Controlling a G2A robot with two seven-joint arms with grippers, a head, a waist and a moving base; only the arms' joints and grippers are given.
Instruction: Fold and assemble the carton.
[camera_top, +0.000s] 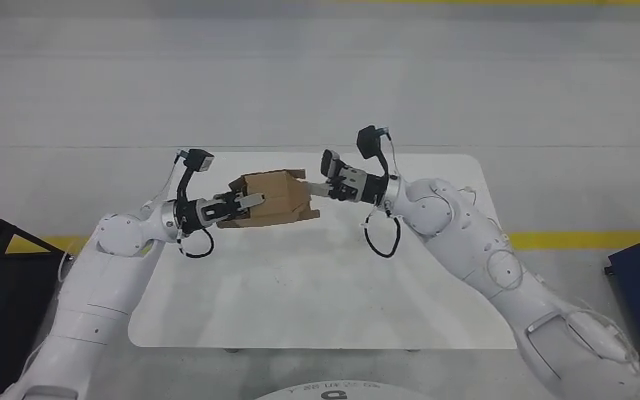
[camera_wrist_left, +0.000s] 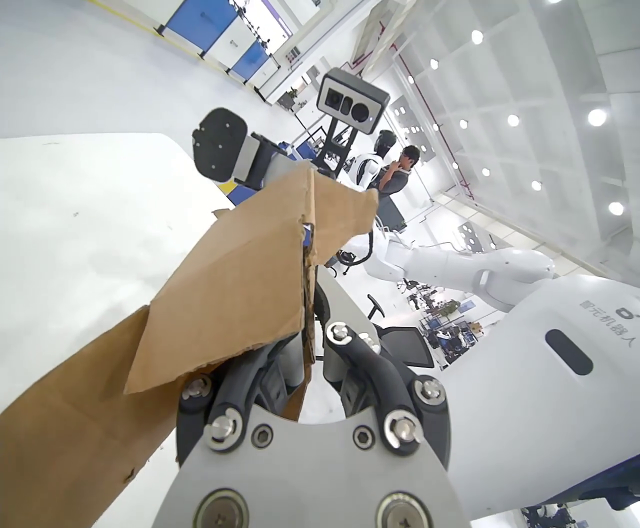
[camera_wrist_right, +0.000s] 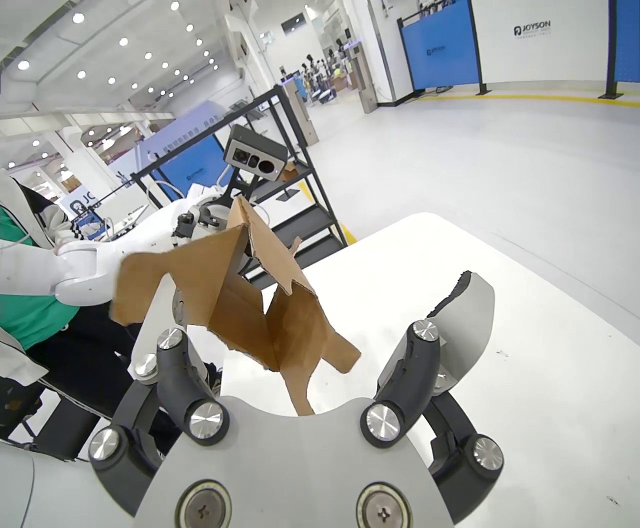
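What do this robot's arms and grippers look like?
The left arm and right arm have rounded white shells, each with a looped black cable at the wrist and a camera box above it. The left gripper and right gripper have grey metal base plates, silver screws and black linkage fingers.

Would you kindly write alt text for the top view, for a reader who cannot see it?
A partly folded brown carton is held over a white table by the left gripper, while the right gripper sits open at its opposite end.

carton (camera_wrist_left: 240, 280): cut off at edge | left tool (camera_wrist_left: 310, 350) tips: apparently behind carton
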